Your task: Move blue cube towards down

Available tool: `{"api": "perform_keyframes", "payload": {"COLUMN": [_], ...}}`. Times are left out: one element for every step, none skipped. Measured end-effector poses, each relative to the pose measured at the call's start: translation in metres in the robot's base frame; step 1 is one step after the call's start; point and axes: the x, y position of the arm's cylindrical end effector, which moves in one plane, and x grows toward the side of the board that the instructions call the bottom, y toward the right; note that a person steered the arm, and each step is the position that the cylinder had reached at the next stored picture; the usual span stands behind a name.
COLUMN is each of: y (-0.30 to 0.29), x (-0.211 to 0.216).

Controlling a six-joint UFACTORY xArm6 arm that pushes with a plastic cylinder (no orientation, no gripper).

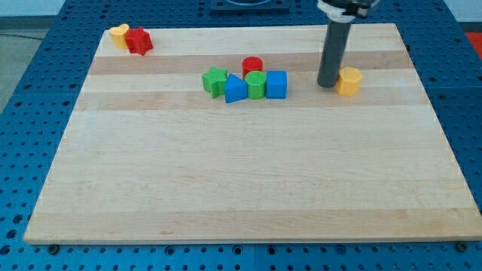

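The blue cube (pixel 277 84) sits on the wooden board (pixel 248 188) near the top middle, at the right end of a tight row of blocks. To its left are a green cylinder (pixel 256 85), a blue triangular block (pixel 235 89) and a green star-shaped block (pixel 215 80). A red cylinder (pixel 252 65) stands just behind the row. My tip (pixel 327 83) is to the right of the blue cube, apart from it, and touches or nearly touches the left side of a yellow hexagonal block (pixel 349 80).
A yellow heart-shaped block (pixel 118 34) and a red star-shaped block (pixel 138 41) lie together at the board's top left corner. The board rests on a blue perforated table (pixel 30 113).
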Motion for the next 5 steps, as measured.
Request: {"api": "perform_keyframes", "payload": {"y": [0.015,0.023,-0.003,-0.055,-0.088], "x": [0.000,-0.005,-0.046,-0.070,-0.066]}}
